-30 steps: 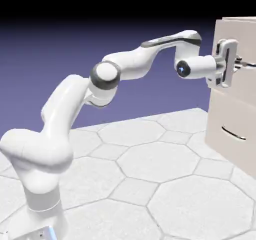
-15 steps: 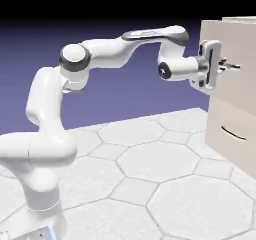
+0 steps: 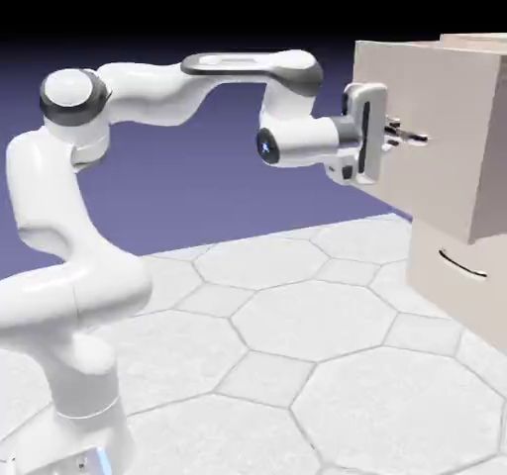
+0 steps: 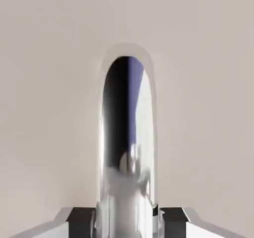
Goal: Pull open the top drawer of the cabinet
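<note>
1. Two grey fingertips (image 4: pixel 81 222) of the white two-finger gripper (image 3: pixel 396 135) flank the polished metal bar handle (image 3: pixel 414 138); whether they pinch it or stand slightly spread cannot be told.
2. Position: the beige box-shaped top drawer (image 3: pixel 431 92) is above the lower beige drawer (image 3: pixel 475 310) and projects well forward of it.
3. Judgement: opening appears nearly complete. Confirm extension before releasing; if more travel is needed, secure the grip and pull straight outward, without twist.
4. On release, spread the fingers evenly and back off squarely; a snag could drag the drawer.
5. Finishes: smooth, matt, flat fronts; mirror-like, round-ended bar above the lower drawer's thin, curved dark handle (image 3: pixel 462 265).
</note>
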Action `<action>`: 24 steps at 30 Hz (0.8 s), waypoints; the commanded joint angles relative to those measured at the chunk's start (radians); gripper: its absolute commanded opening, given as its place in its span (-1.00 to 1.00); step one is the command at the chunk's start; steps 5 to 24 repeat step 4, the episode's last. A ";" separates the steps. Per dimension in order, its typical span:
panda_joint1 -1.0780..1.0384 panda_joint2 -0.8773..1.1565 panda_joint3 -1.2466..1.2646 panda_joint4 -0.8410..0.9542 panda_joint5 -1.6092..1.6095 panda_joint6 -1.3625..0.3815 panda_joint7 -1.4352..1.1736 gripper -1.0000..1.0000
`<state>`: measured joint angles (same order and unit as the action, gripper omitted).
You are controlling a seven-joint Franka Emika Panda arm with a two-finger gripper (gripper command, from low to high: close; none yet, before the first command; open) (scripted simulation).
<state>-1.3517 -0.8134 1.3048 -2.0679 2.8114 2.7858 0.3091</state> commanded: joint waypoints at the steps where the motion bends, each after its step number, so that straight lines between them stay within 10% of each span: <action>1: 0.036 -0.007 -0.027 -0.029 -0.003 -0.002 0.002 -1.00; 2: 0.048 -0.009 -0.035 -0.038 -0.004 -0.003 0.002 -1.00; 3: 0.048 -0.009 -0.035 -0.038 -0.004 -0.003 0.002 1.00; 24: 0.048 -0.009 -0.035 -0.038 -0.004 -0.003 0.002 1.00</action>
